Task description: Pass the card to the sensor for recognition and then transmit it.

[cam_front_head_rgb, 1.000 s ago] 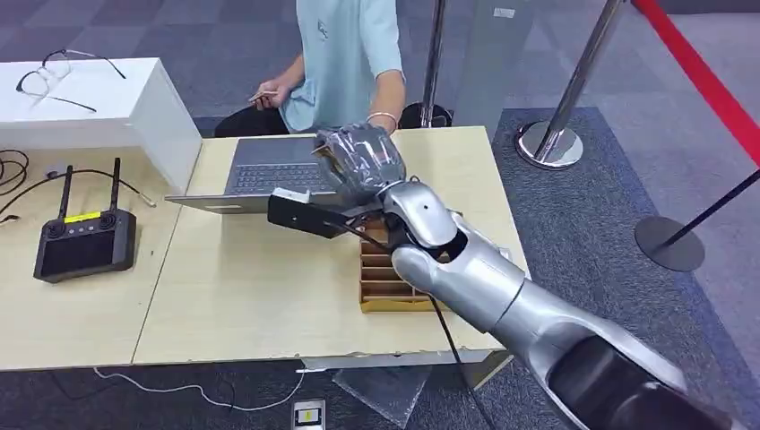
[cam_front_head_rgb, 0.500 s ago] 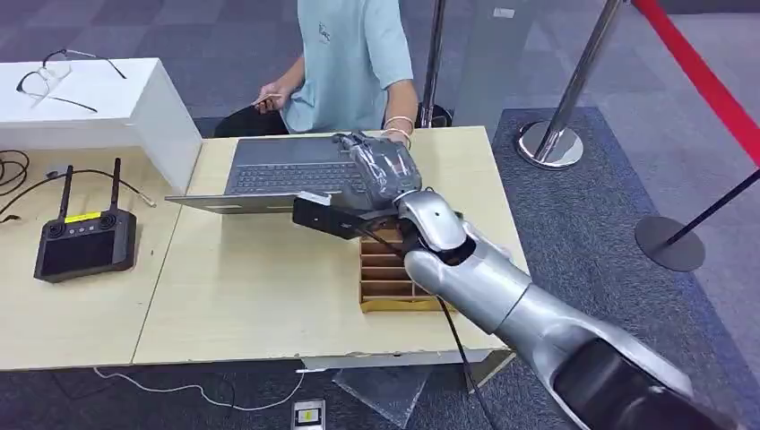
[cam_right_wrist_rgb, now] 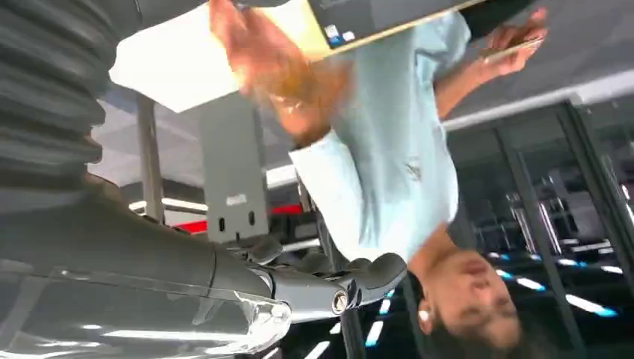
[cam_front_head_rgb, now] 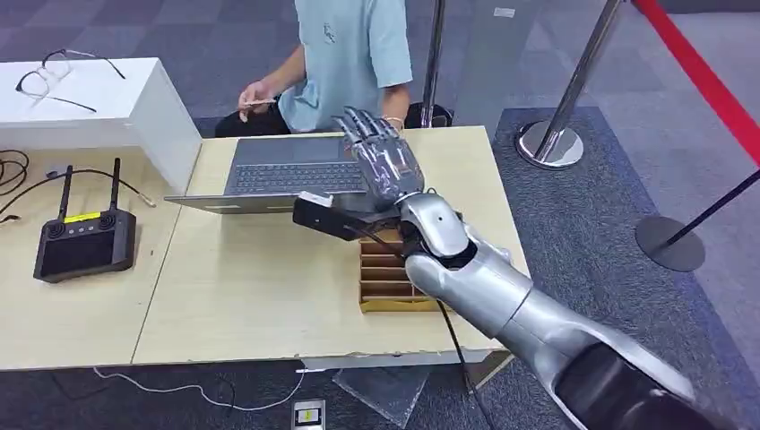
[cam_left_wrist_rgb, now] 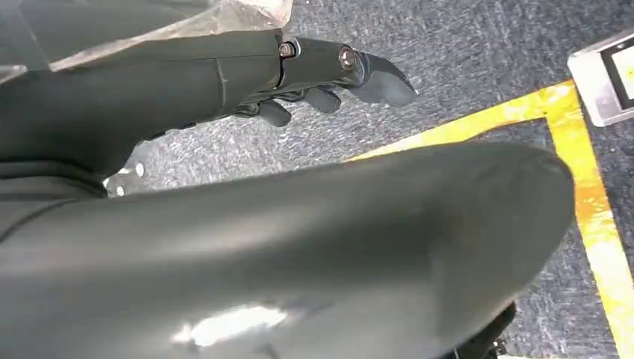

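Note:
My right hand (cam_front_head_rgb: 378, 163) reaches over the right side of the laptop (cam_front_head_rgb: 278, 172), fingers stretched apart and nothing in them. In the right wrist view the same hand (cam_right_wrist_rgb: 329, 288) is spread and bare, facing the person (cam_right_wrist_rgb: 389, 157). The person (cam_front_head_rgb: 345, 54) sits behind the table, pinching a thin card-like item (cam_front_head_rgb: 255, 101) in one raised hand. Their other hand (cam_front_head_rgb: 394, 121), wearing a bracelet, is just beyond my fingertips and blurred in the wrist view. My left hand (cam_left_wrist_rgb: 329, 75) hangs over grey carpet, fingers loosely apart and holding nothing.
A wooden box with compartments (cam_front_head_rgb: 385, 278) sits under my right forearm. On the left stand a black controller with antennas (cam_front_head_rgb: 85, 242) and a white box with glasses on it (cam_front_head_rgb: 90, 98). Stanchion bases (cam_front_head_rgb: 548, 143) and a red belt are to the right of the table.
My right hand went from curled around something brownish to fully spread, and moved a little right and toward the person. The person's braceleted hand stayed close to it.

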`<state>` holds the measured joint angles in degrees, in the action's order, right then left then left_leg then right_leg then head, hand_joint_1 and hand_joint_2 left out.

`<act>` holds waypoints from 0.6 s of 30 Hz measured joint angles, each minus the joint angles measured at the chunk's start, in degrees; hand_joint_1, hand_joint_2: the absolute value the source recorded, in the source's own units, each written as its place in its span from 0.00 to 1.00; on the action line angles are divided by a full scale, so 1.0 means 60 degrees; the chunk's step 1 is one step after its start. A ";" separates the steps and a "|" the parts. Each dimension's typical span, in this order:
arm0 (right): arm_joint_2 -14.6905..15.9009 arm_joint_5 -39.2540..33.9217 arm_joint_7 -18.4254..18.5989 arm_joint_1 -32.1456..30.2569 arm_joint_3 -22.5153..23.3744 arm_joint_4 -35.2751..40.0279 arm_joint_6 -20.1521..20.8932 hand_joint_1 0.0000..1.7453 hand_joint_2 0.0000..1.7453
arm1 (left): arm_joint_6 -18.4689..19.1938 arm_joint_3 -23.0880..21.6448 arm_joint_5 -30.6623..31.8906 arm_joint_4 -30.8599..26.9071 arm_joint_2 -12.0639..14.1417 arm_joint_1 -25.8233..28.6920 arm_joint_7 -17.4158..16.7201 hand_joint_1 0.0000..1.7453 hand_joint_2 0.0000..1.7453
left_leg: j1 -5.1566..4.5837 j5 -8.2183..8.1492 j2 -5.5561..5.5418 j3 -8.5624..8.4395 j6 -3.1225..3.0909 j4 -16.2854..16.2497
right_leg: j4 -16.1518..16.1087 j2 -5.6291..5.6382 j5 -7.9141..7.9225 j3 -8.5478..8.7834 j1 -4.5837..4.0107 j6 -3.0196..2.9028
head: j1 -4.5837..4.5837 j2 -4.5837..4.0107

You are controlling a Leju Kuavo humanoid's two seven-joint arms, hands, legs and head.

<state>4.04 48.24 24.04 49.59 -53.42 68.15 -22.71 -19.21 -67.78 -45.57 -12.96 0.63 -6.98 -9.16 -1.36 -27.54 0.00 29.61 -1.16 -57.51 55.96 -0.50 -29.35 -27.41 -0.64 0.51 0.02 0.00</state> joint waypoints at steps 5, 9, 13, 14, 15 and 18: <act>0.0047 0.0415 0.0321 -0.0094 0.0047 0.0601 -0.0160 0.00 1.00 | 0.0069 0.0000 -0.0047 0.0000 -0.0004 0.0016 -0.0069 0.00 0.00 | 0.0001 0.0001 0.0000 -0.0001 0.0001 0.0000 | 0.0000 0.0000 0.0000 0.0000 0.0000 0.0000 | 0.0000 0.0000; 0.0124 0.0514 0.0467 -0.0232 0.0174 0.1100 -0.0215 0.00 1.00 | 0.0189 0.0000 0.0015 0.0000 -0.0033 0.0027 0.0279 0.00 0.00 | 0.0001 0.0001 0.0000 -0.0001 0.0001 -0.0001 | 0.0000 0.0000 0.0000 0.0001 0.0000 0.0000 | 0.0000 0.0000; 0.0335 0.0503 0.0590 -0.0515 0.0273 0.1665 -0.0022 0.00 1.00 | 0.0259 0.0004 -0.0014 0.0000 -0.0044 0.0031 0.1223 0.00 0.00 | -0.0001 0.0001 0.0002 -0.0001 0.0001 -0.0002 | 0.0000 0.0000 0.0000 0.0001 0.0002 0.0000 | 0.0000 0.0000; 0.0396 0.0478 0.0613 -0.0589 0.0288 0.1824 0.0069 0.00 1.00 | 0.0259 0.0007 -0.0036 0.0000 -0.0044 0.0031 0.1339 0.00 0.00 | -0.0001 0.0001 0.0002 0.0000 0.0001 -0.0002 | -0.0001 0.0001 0.0000 0.0000 0.0002 0.0000 | 0.0000 0.0000; 0.0477 0.0456 0.0657 -0.0678 0.0306 0.1969 0.0175 0.00 1.00 | 0.0259 0.0011 -0.0051 0.0000 -0.0044 0.0031 0.1414 0.00 0.00 | -0.0001 0.0001 0.0000 -0.0001 0.0001 -0.0003 | -0.0001 0.0000 0.0000 0.0001 0.0002 0.0001 | 0.0000 0.0000; 0.0678 0.0346 0.0820 -0.0878 0.0364 0.2409 0.0587 0.00 1.00 | 0.0270 0.0018 -0.0087 0.0000 -0.0025 0.0041 0.1534 0.00 0.00 | -0.0001 0.0001 0.0001 -0.0001 0.0001 -0.0006 | -0.0001 0.0001 0.0001 0.0001 0.0002 0.0000 | 0.0000 0.0000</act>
<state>8.11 50.31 28.96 44.32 -51.23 82.60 -19.19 -17.59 -67.67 -46.10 -12.96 0.48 -6.73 0.04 -1.36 -27.54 0.01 29.60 -1.16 -57.54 55.95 -0.50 -29.35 -27.41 -0.63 0.51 0.02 0.00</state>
